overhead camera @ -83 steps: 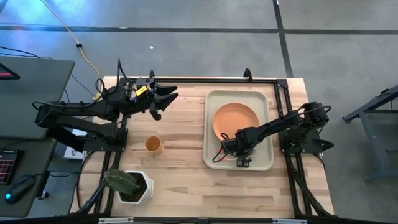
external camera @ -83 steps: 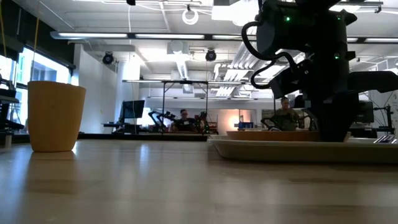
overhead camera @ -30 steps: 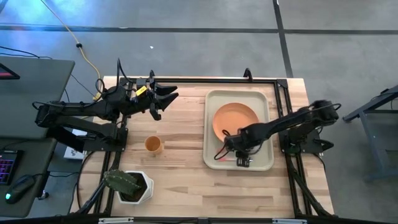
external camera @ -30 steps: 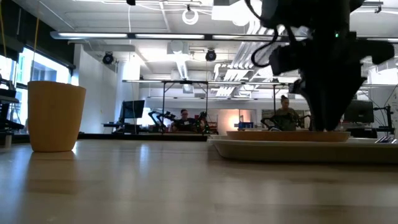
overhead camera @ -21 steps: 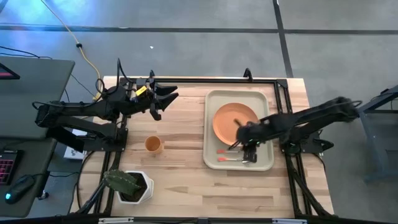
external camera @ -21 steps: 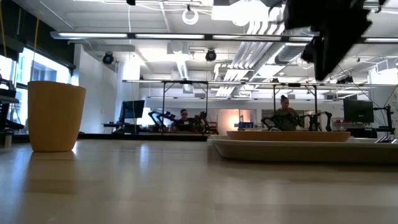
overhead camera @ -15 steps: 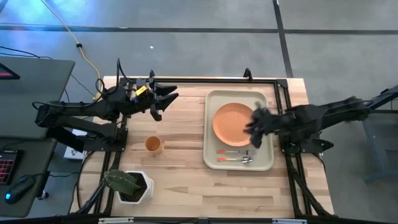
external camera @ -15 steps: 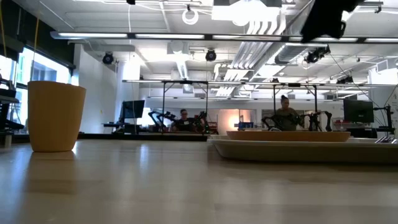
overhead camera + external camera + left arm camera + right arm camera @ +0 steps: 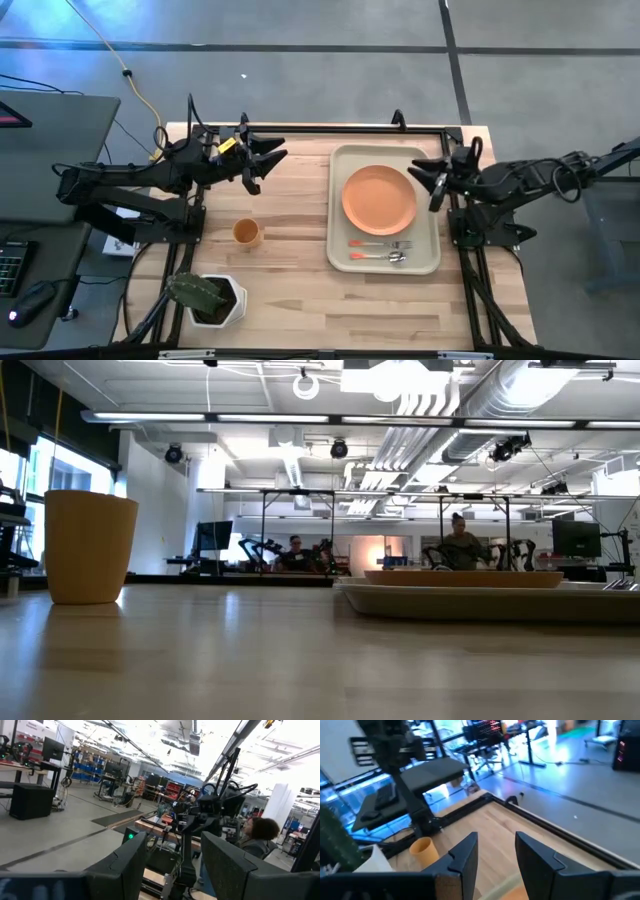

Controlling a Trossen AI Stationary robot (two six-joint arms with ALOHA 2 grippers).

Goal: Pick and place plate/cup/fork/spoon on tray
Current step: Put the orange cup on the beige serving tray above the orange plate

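Both my grippers are hanging released; the cup [image 9: 246, 233] is standing near the desk's left edge, so my left gripper [image 9: 262, 159] should move over to it and turn downward before descending over its rim.

Left of the right gripper [image 9: 437, 178], the fork [image 9: 382, 244] and spoon [image 9: 378, 256] were clear enough to tell apart.

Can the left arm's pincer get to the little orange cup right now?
Probably yes. The cup stands alone on bare table, nothing around it, and the left pincer hovers open just beyond it on the same side.
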